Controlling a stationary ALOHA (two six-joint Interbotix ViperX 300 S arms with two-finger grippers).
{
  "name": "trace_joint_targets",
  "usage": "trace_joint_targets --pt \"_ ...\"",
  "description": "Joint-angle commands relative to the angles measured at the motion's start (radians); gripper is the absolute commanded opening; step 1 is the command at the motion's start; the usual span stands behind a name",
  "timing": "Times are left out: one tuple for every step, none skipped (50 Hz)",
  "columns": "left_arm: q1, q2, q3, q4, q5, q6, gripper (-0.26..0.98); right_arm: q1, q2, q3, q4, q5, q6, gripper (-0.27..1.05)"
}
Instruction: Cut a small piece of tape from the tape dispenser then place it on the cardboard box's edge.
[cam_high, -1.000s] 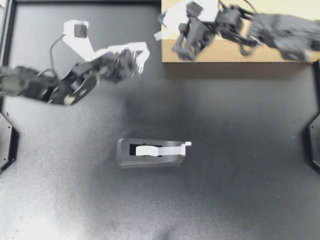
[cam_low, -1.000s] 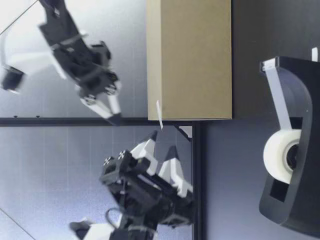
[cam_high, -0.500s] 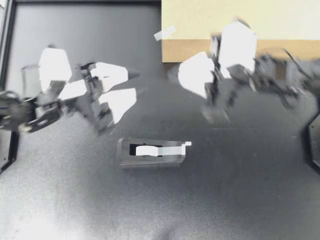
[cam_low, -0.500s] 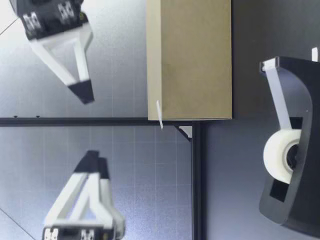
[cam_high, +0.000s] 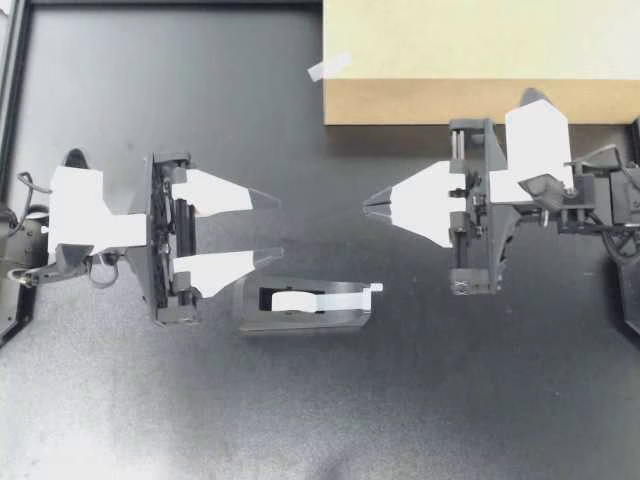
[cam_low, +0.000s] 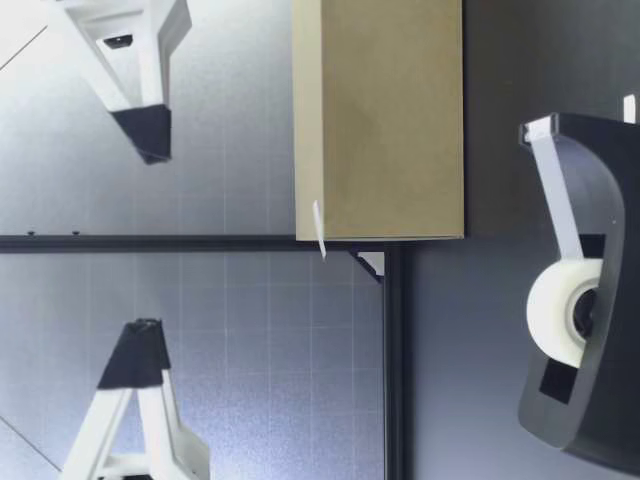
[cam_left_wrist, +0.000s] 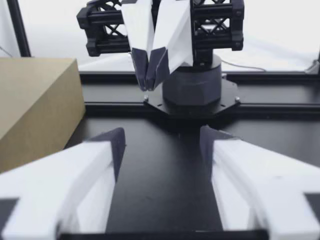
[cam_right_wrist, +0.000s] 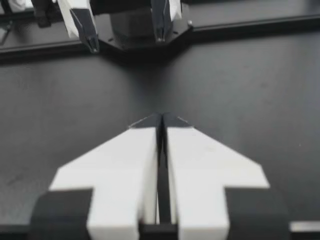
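The black, wedge-shaped tape dispenser (cam_high: 303, 305), with its white roll, sits on the matte dark table (cam_high: 450, 400) just off one fingertip of my left gripper (cam_high: 278, 227), whose tapered white fingers are spread and empty. My right gripper (cam_high: 368, 206) is pressed closed on nothing, with bare table between the two grippers' tips. Beyond both stands the smooth cardboard box (cam_high: 480, 60), a short tape strip (cam_high: 329, 66) overhanging its corner edge.
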Motion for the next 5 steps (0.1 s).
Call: trace_joint_targets --pt "-0.003 -0.018 -0.008 0.003 -0.005 0.002 0.51 0.008 -0.015 -0.012 0.003 -0.029 0.0 0.02" --pt "-0.003 -0.018 -0.009 0.003 -0.005 0.002 0.51 0.008 -0.017 -0.014 0.003 -0.029 0.0 0.02" --pt "-0.003 -0.018 -0.011 0.003 -0.005 0.002 0.51 0.006 -0.017 -0.014 0.003 -0.029 0.0 0.02" --pt "-0.003 -0.018 -0.012 0.003 -0.006 0.002 0.51 0.006 -0.018 -0.015 0.003 -0.031 0.0 0.02" --pt "-0.003 -0.02 -0.014 0.003 -0.006 0.002 0.51 0.006 -0.018 -0.014 0.003 -0.029 0.0 0.02"
